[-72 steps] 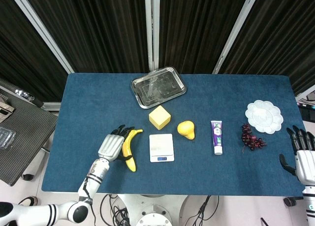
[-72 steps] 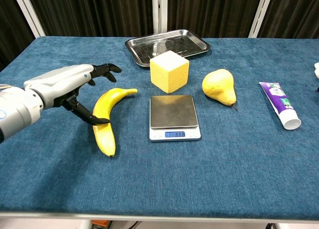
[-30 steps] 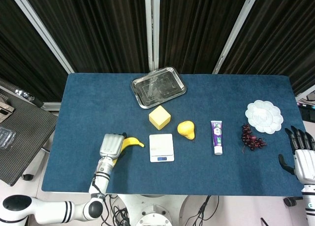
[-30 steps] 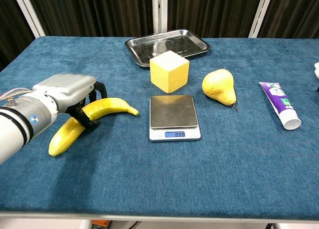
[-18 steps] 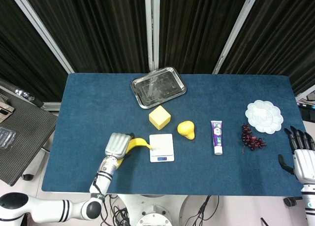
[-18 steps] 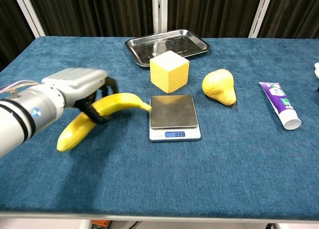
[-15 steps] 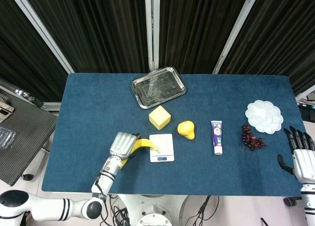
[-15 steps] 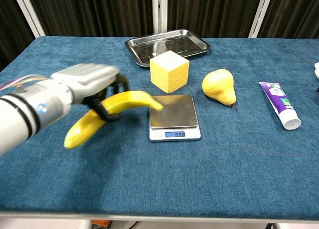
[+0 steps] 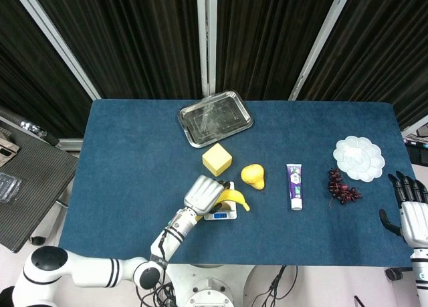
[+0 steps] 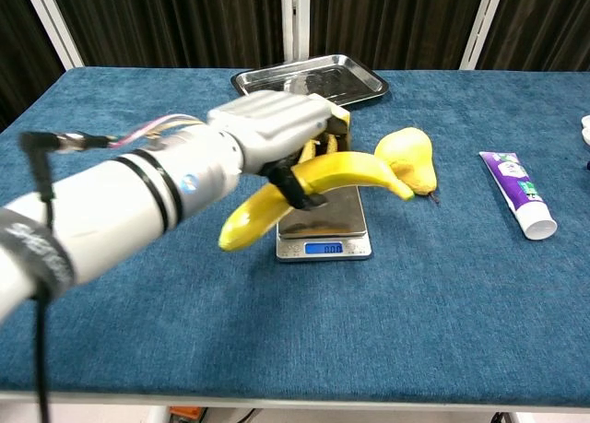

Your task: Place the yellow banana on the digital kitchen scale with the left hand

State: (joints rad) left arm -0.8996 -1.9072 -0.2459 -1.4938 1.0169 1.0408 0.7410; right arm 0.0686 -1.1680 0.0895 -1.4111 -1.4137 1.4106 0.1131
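My left hand (image 10: 272,133) (image 9: 203,192) grips the yellow banana (image 10: 313,191) (image 9: 233,198) around its middle and holds it in the air over the digital kitchen scale (image 10: 324,240) (image 9: 221,215). The banana lies crosswise, one end pointing toward the pear, the other hanging off the scale's left side. The scale's platform is mostly hidden behind the banana and hand. My right hand (image 9: 412,210) is open at the table's far right edge, holding nothing.
A yellow cube (image 9: 217,159) stands just behind the scale, a pear (image 10: 408,158) to its right. A metal tray (image 9: 215,118) sits at the back. A purple tube (image 10: 518,205), dark grapes (image 9: 342,187) and a white palette (image 9: 359,158) lie to the right.
My left hand has carried the banana to the right, from the cloth left of the scale to above the scale's platform. The right hand has stayed put.
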